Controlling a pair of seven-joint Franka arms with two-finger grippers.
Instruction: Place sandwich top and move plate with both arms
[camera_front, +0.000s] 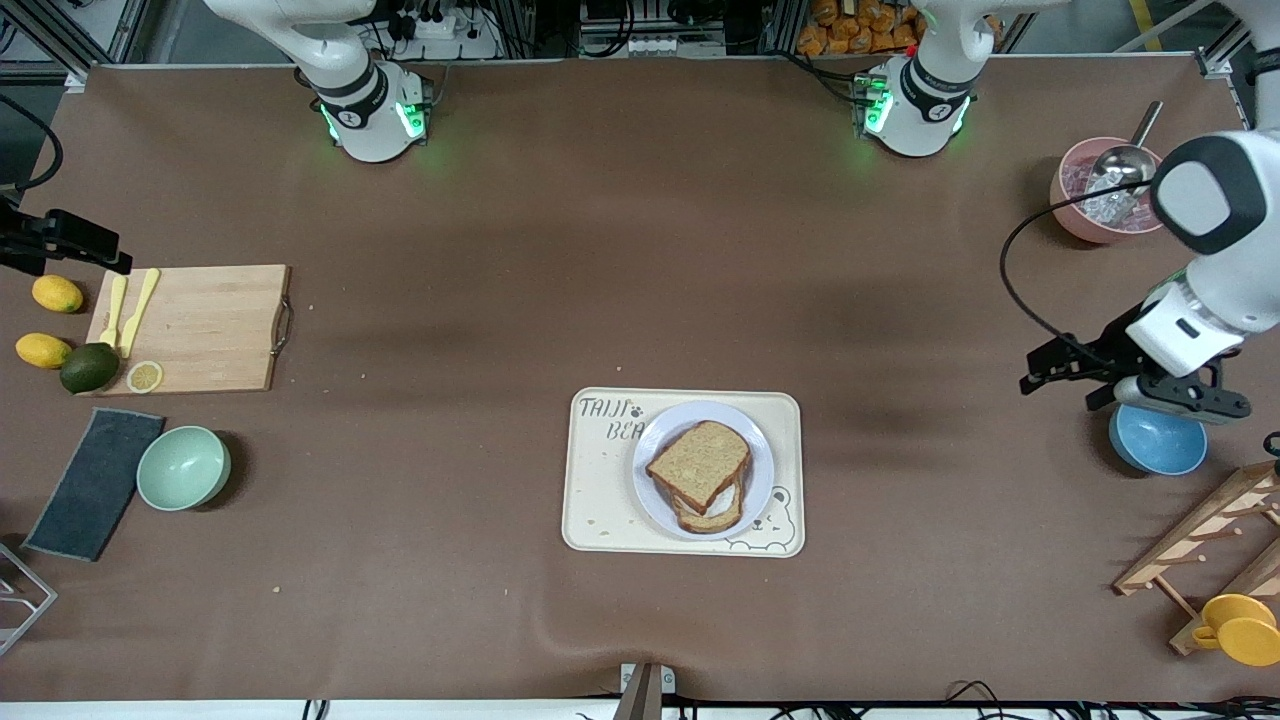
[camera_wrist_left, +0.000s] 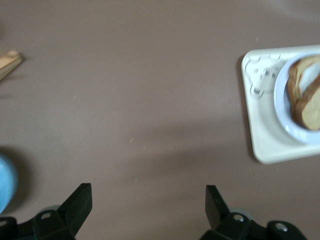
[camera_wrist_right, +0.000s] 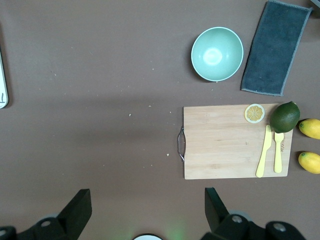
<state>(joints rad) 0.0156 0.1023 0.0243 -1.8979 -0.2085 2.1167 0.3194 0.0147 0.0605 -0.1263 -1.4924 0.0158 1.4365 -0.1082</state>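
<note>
The sandwich top (camera_front: 700, 462), a speckled brown bread slice, lies on the egg slice on the pale plate (camera_front: 655, 500). The plate sits on the cream bear tray (camera_front: 600, 500) near the table's middle. My left gripper (camera_front: 1040, 372) is open and empty, in the air beside the blue bowl (camera_front: 1160, 445) at the left arm's end. Its wrist view shows its open gripper (camera_wrist_left: 149, 202), the tray (camera_wrist_left: 260, 140), the plate (camera_wrist_left: 282, 107) and the bread (camera_wrist_left: 307, 102). My right gripper (camera_front: 100, 250) hovers open and empty near the cutting board (camera_front: 200, 325); it also shows in its wrist view (camera_wrist_right: 148, 207).
At the right arm's end are the cutting board with yellow cutlery (camera_wrist_right: 270, 152), a lime (camera_front: 88, 367), lemons (camera_front: 45, 350), a mint bowl (camera_front: 183, 467) and a dark cloth (camera_front: 95, 482). At the left arm's end are a pink bowl with a ladle (camera_front: 1105, 190), a wooden rack (camera_front: 1215, 545) and a yellow cup (camera_front: 1240, 628).
</note>
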